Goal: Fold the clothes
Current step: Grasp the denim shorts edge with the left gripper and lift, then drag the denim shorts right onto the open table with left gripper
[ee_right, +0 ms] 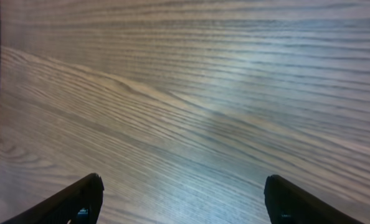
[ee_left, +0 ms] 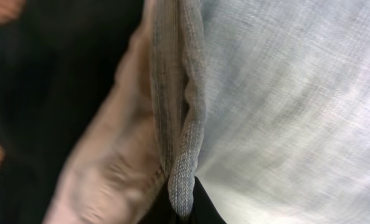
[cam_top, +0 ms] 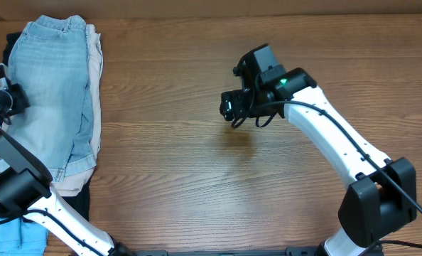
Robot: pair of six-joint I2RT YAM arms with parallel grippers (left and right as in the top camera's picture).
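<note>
**A:** Where do the clothes lie for you now?

**B:** Your denim shorts (cam_top: 58, 85) lie flat on the table (cam_top: 218, 185), pale blue, with the waistband at the far end. The beige shorts (cam_top: 96, 67) are under the denim shorts. You can see their edge along the right side of the denim shorts and past the near hem. A black garment (cam_top: 81, 203) shows just beyond that near hem. A light-blue piece (cam_top: 15, 238) lies further from the denim shorts on the same side, partly hidden by the left arm.

**A:** And my left claw?

**B:** Your left claw (cam_top: 12, 99) is at the left edge of the denim shorts, and it is closed. In the left wrist view a stitched, folded edge of the denim shorts runs down to the bottom middle, where the claw pinches it. Beige cloth is touching this edge, and black cloth lies beside the beige.

**A:** The right one?

**B:** Your right claw (cam_top: 229, 107) is well apart from the denim shorts, to their right, over bare wood. Its fingers (ee_right: 79, 200) stand wide apart, so it is open. In the right wrist view you see only the wood grain between them.
</note>
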